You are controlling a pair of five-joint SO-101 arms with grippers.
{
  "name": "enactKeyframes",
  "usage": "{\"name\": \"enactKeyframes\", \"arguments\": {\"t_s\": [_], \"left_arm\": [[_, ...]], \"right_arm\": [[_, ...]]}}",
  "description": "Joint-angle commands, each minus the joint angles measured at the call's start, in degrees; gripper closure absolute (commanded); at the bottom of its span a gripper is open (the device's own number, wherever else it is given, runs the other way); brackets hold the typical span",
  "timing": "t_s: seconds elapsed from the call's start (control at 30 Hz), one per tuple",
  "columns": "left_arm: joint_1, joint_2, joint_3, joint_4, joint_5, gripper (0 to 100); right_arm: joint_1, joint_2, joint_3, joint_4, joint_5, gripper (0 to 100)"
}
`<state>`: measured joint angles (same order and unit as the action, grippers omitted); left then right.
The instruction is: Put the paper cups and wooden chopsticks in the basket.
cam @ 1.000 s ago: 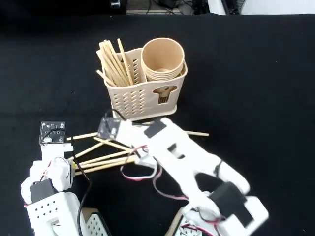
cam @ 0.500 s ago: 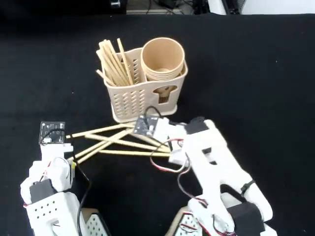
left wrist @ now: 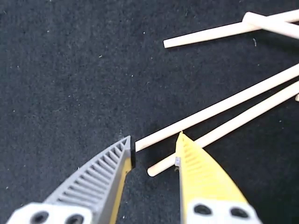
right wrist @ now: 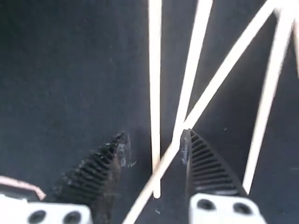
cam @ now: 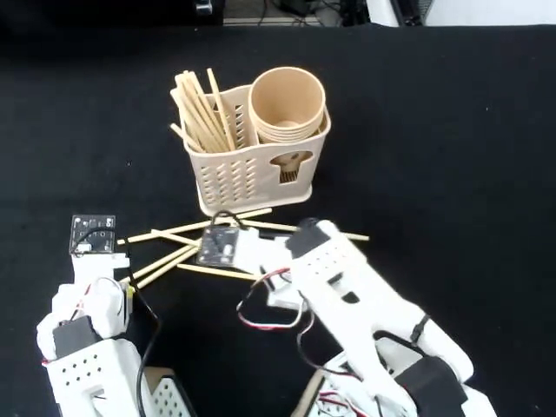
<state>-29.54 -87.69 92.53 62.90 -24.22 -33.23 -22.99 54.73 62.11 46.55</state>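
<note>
The cream basket (cam: 252,169) stands upright on the black table, with a stack of paper cups (cam: 287,104) in one half and several wooden chopsticks (cam: 201,109) in the other. Several loose chopsticks (cam: 178,258) lie fanned out in front of it. My right gripper (right wrist: 152,140) is open low over them, with two chopsticks (right wrist: 154,93) running between its fingers. In the high view the right gripper (cam: 217,249) sits just in front of the basket. My left gripper (left wrist: 154,144) is open at the near ends of two chopsticks (left wrist: 219,107).
The left arm (cam: 87,304) stands at the near left corner, and the right arm (cam: 347,295) stretches from the near right toward the middle. Open black cloth lies to the right of and behind the basket.
My right gripper swung right along the basket front, then came back left and nearer. The loose chopsticks were pushed about and now lie differently. The left arm stayed put.
</note>
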Motion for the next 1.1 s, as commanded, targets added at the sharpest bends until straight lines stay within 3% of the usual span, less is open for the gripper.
{"name": "enactKeyframes", "arguments": {"t_s": [0.0, 0.13, 0.27, 0.9, 1.07], "left_arm": [[0.0, 0.1, -0.2, -1.0, 0.1, 83], [0.0, 0.1, -0.2, -0.9, 0.1, 83], [0.0, 0.1, -0.2, -0.9, 0.1, 83], [0.0, 0.1, -0.2, -0.9, 0.1, 83], [0.0, 0.1, -0.2, -0.9, 0.1, 83]], "right_arm": [[-2.4, -1.7, -3.5, -2.2, -2.8, 80.3], [-2.3, 0.9, -3.0, -5.3, -3.4, 78.8], [-0.6, 6.4, -5.5, -10.2, -11.0, 70.8], [2.0, 17.8, -8.0, -16.2, -11.3, 73.2], [0.6, 16.7, -6.6, -15.5, -11.3, 87.6]]}}
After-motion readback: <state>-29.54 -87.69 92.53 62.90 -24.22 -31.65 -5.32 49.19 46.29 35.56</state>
